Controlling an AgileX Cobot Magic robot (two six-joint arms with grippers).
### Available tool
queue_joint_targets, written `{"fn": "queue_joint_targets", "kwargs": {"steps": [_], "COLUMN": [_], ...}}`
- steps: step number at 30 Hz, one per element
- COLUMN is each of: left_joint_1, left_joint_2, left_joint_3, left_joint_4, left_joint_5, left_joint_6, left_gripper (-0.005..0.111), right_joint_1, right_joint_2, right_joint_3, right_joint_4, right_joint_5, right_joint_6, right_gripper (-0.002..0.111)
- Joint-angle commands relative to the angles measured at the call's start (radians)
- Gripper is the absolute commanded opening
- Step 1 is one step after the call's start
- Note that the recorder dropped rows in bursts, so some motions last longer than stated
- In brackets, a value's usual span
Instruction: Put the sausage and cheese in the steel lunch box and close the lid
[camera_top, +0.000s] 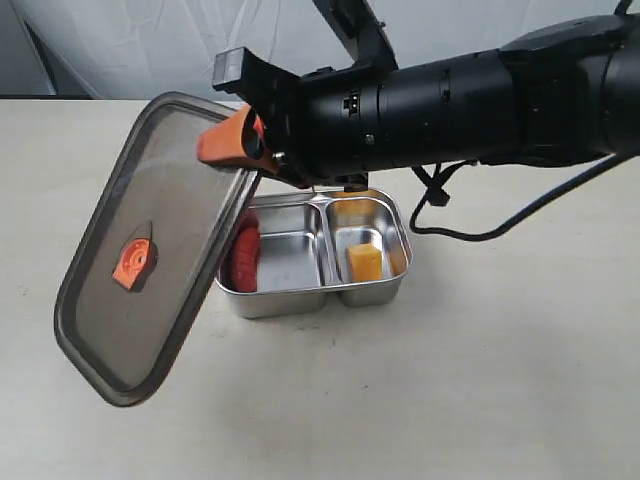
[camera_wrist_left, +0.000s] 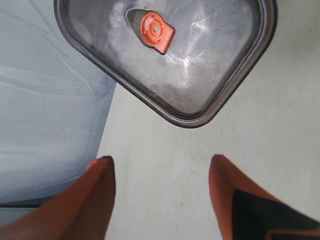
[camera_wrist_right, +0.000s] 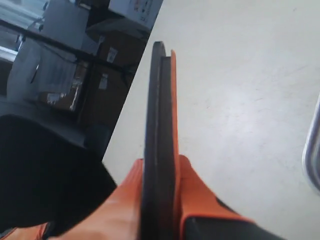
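Lid (camera_top: 170, 220) gripped edge-on by right claw (camera_wrist_right: 160, 167) | left claw (camera_wrist_left: 162, 160) wide, clear of lid

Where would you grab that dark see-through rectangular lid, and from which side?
Probably by the thin rim of a long edge, coming in edge-on, one finger on each face. The dark smoky translucent rectangular lid is flat and wide, so only its thickness fits a claw; the right claw pinches it that way now.

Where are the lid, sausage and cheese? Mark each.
lid (camera_top: 175, 215): exterior view, middle of its dark panel.
sausage (camera_top: 246, 256): exterior view, red side showing past the lid's edge.
cheese (camera_top: 364, 262): exterior view, middle of the block.
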Motion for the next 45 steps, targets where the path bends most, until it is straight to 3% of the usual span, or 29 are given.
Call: {"fn": "queue_joint_targets", "kwargs": {"steps": [1, 5, 11, 17, 22, 27, 30, 36, 45], "left_joint_1": [-0.003, -0.003, -0.003, -0.003, -0.003, -0.003, -0.003, -0.003, -0.003], "left_joint_2": [-0.003, -0.003, -0.003, -0.003, 0.02, 0.114, 0.17, 0.242, 0.308], "left_joint_3": [-0.007, -0.007, -0.007, 0.024, 0.086, 0.121, 0.124, 0.124, 0.124], "left_joint_4": [0.018, 0.032, 0.026, -0.062, -0.209, -0.46, -0.462, -0.445, -0.447], "left_joint_5": [-0.014, -0.062, -0.155, -0.3, -0.494, -0.499, -0.519, -0.64, -0.622], "left_joint_6": [-0.068, -0.184, -0.292, -0.341, -0.166, 0.209, 0.332, 0.381, 0.384], "left_gripper": [0.054, 0.054, 0.054, 0.054, 0.054, 0.054, 0.054, 0.054, 0.054], "right_joint_1": [-0.004, -0.002, -0.002, -0.002, 0.015, 0.099, 0.155, 0.228, 0.259], "right_joint_2": [-0.069, -0.135, -0.161, -0.161, -0.169, -0.179, -0.179, -0.179, -0.179], "right_joint_3": [0.058, 0.122, 0.134, 0.125, 0.097, 0.034, -0.007, -0.035, -0.037], "right_joint_4": [0.082, 0.138, 0.138, 0.138, 0.138, 0.138, 0.138, 0.138, 0.138], "right_joint_5": [-0.21, -0.403, -0.514, -0.546, -0.441, -0.505, -0.534, -0.586, -0.617], "right_joint_6": [-0.011, -0.053, -0.048, 0.149, 0.214, 0.216, 0.209, 0.198, 0.201], "right_gripper": [0.0, -0.001, -0.001, -0.001, -0.001, -0.001, -0.001, -0.001, -0.001]}}
